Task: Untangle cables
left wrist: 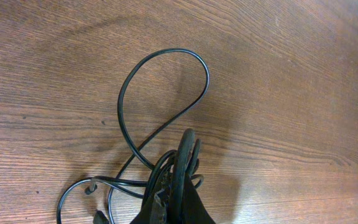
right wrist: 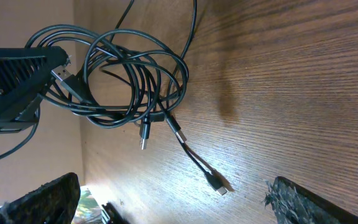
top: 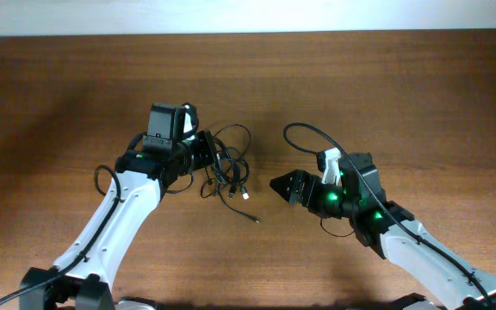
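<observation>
Left pincer [top: 198,153]: closed narrow upon strands at the left edge of the cables [top: 227,165]; judged to serve as an anchor, so that the bundle would not slide while another strand was drawn out. Right pincer [top: 281,184]: jaws spread wide, holding nothing; set just right of centre in the overhead frame, near the bundle but apart from it, tips pointed left toward it; judged to be placed for picking out a free strand. Cables: one tangled bundle of thin black cords held up above the desk [top: 403,86] by the left pincer, a little left of centre in the overhead frame, several coils overlapping. One loop [left wrist: 206,78] stuck out above the wood ahead of the closed tips, upper middle of the left wrist view. One plug end [right wrist: 219,184] trailed clear of the bundle toward the lower middle of the right wrist view; a second plug [right wrist: 145,138] lay within the coils. Left arm [top: 119,207]: reached up from the lower left of the overhead frame, forearm slanted, wrist bent toward the bundle. Right arm [top: 429,250]: entered from the lower right, elbow folded, wrist turned leftward. Untangling judged barely begun; bundle not yet parted.
</observation>
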Robot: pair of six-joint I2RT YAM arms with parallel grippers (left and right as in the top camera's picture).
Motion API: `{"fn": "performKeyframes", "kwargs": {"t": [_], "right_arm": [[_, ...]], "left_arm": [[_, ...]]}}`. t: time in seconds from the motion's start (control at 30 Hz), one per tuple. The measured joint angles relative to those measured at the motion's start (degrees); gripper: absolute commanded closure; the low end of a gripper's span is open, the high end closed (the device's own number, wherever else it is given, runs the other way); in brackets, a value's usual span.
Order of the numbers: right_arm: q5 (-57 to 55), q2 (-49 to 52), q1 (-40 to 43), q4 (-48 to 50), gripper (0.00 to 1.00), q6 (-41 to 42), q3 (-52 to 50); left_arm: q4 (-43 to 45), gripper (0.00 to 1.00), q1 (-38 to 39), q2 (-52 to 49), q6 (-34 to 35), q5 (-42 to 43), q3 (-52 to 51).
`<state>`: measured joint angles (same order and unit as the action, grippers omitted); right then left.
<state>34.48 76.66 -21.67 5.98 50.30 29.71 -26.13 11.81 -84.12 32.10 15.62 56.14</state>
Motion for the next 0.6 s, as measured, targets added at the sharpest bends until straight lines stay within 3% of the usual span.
{"fn": "performKeyframes", "kwargs": {"t": [0.4,0.47,0.6], "right_arm": [[-4.98,0.0,-0.02,-0.02,0.02,0.04,0.0],[-5.6,0.0,-0.02,1.86,0.02,0.0,-0.02],[-3.69,0.0,0.0,7.23,0.01,-1.09,-0.31]], "left_arm": [[1.16,1.0,0.0,0.0,-0.26,3.21,0.0],[3.3,1.0,0.0,0.0,-3.32,8.72,0.0],[9.66,1.0,0.02,0.0,-14.69,29.31,0.04]]}}
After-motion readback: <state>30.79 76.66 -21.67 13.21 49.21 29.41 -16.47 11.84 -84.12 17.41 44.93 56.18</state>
